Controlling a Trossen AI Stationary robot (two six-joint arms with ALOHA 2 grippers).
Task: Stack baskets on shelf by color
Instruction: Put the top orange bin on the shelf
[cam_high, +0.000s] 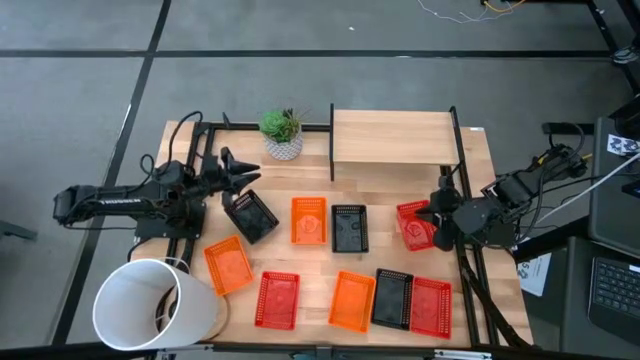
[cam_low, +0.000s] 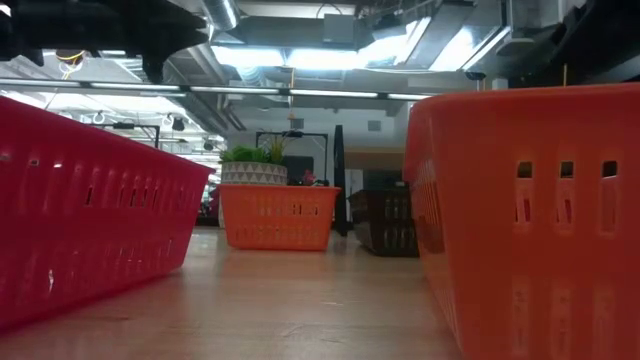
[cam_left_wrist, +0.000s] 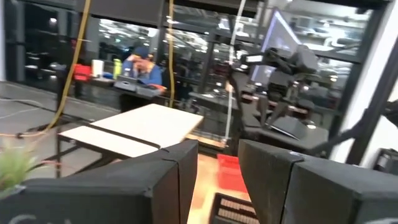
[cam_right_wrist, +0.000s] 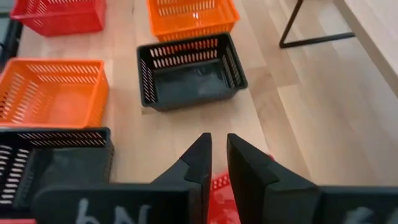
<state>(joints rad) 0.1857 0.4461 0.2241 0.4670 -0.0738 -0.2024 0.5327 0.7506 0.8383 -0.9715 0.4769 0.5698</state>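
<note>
One red basket (cam_high: 414, 224) on the table below empty right jaws (cam_high: 437, 224), left jaws (cam_high: 245, 176) spread, empty.

Orange, red and black baskets (cam_high: 309, 220); white bucket (cam_high: 150, 305).

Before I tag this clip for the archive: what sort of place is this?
Probably a robotics lab or open workshop. A wooden table stands on grey floor with cables trailing off it, exposed ducts and strip lights run overhead, and a person sits at a desk among more equipment beyond.
</note>
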